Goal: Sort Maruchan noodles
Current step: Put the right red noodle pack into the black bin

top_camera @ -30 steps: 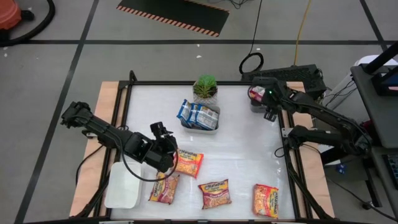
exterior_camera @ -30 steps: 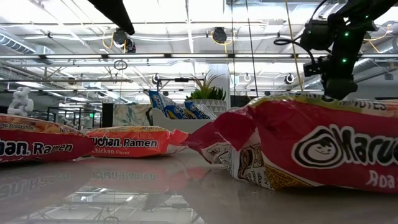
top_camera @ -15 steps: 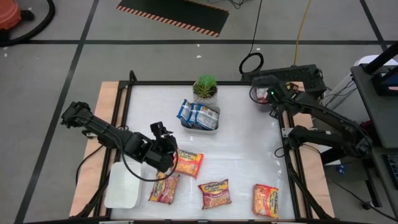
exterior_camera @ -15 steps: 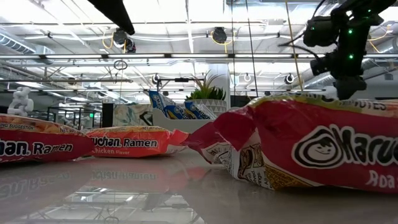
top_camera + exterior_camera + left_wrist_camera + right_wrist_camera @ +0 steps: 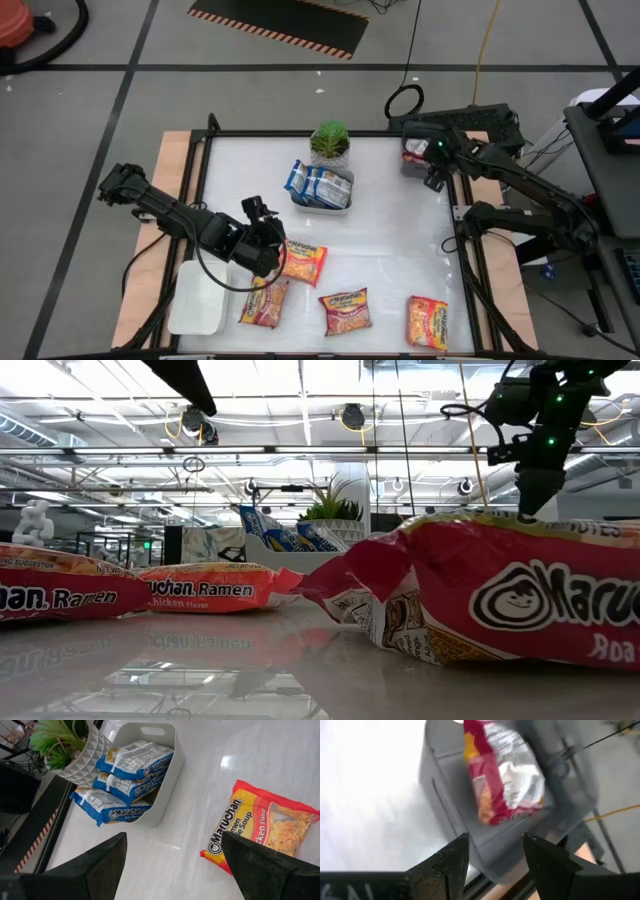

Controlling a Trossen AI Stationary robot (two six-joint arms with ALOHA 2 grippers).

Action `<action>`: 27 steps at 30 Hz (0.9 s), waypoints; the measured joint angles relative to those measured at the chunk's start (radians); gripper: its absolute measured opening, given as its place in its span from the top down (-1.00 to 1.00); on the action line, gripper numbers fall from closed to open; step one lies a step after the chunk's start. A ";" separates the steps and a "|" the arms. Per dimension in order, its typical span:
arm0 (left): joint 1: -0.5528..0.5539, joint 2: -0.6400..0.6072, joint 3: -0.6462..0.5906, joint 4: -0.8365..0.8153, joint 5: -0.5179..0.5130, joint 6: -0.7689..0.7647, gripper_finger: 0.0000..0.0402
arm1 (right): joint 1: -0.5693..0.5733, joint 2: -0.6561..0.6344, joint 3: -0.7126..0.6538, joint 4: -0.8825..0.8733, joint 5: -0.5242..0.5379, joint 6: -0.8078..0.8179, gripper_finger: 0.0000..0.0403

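Note:
Several Maruchan packets lie flat on the white table: orange-red ones (image 5: 303, 262), (image 5: 265, 303), (image 5: 346, 311) and a pink-red one (image 5: 427, 321). Blue-white packets (image 5: 132, 767) stand stacked in a white bin (image 5: 322, 206). A pink-red packet (image 5: 502, 775) lies inside a grey bin (image 5: 455, 805) at the far right corner. My right gripper (image 5: 495, 850) hovers open just above that bin, holding nothing. My left gripper (image 5: 172, 850) hangs open above the table, left of the nearest orange packet (image 5: 265, 827), with nothing between its fingers.
A potted plant (image 5: 331, 140) stands right behind the white bin. A white tray (image 5: 197, 297) lies at the near left corner, under my left arm. A dark frame (image 5: 462, 250) runs around the table's edges. Bare tabletop lies between the bins and the near row of packets.
My right gripper has rolled a little and drawn slightly upward over the grey bin, its fingers staying apart. The packets have kept their places.

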 joint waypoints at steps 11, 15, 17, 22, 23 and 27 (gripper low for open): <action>-0.002 0.000 0.000 0.000 0.000 -0.003 -0.63 | 0.000 0.008 0.000 -0.117 0.163 -0.055 0.10; -0.002 0.000 0.000 0.000 0.000 -0.003 -0.63 | 0.000 0.004 0.000 -0.008 0.041 -0.072 0.10; -0.002 0.000 0.000 0.000 0.000 -0.003 -0.63 | 0.001 0.017 0.000 0.030 0.035 -0.073 0.10; -0.002 0.000 0.000 0.000 0.000 -0.003 -0.63 | 0.000 0.105 0.000 0.046 0.046 -0.030 0.10; -0.002 0.000 0.000 0.000 0.000 -0.003 -0.63 | 0.000 0.125 0.000 0.046 0.046 -0.027 0.10; -0.002 0.000 0.000 0.000 0.000 -0.003 -0.63 | 0.000 0.187 0.000 0.045 0.057 -0.027 0.10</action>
